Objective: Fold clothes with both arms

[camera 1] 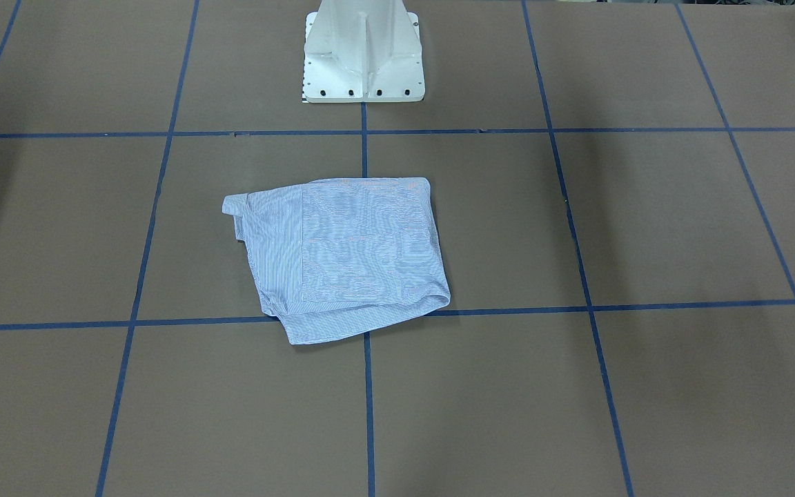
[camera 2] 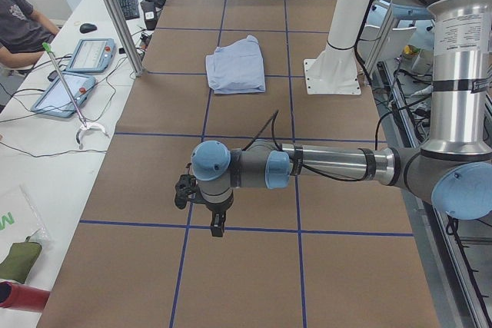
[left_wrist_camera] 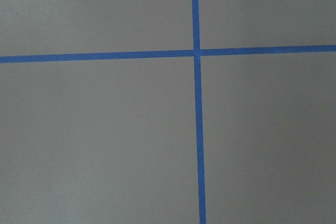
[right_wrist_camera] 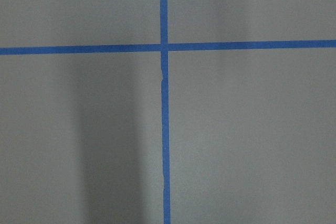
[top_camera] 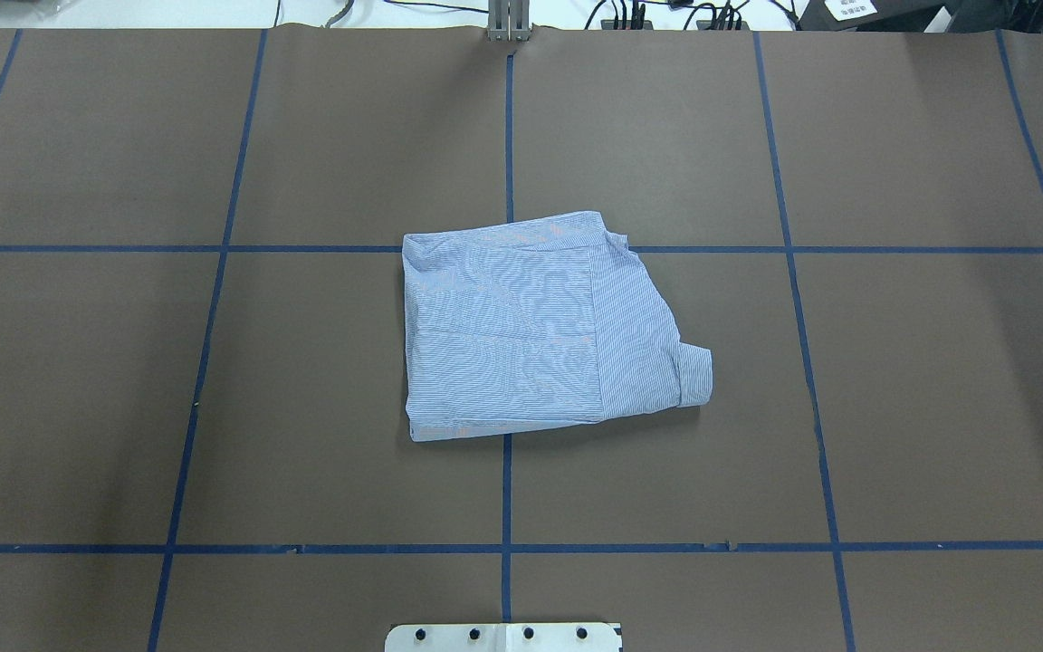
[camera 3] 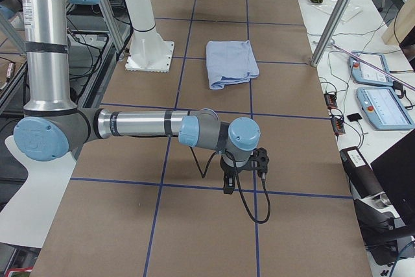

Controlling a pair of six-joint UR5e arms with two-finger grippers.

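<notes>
The clothes (camera 1: 342, 255) are one light blue striped shirt folded into a compact, roughly square bundle near the table's middle, in front of the pedestal. A cuff sticks out at one corner. The shirt (top_camera: 531, 326) lies alone, with no arm near it. My left gripper (camera 2: 217, 228) hangs above the table far toward its left end, pointing down. My right gripper (camera 3: 228, 186) hangs the same way near the right end. Whether either is open or shut I cannot tell. Both wrist views hold only brown table and crossing blue tape.
The white pedestal (camera 1: 363, 62) stands at the robot's edge of the table. Blue tape lines (top_camera: 507, 489) grid the brown surface. Beyond the far edge, a side bench holds tablets (camera 2: 88, 55), cables and a metal post (camera 2: 115, 13), and a person (camera 2: 19, 21) sits there.
</notes>
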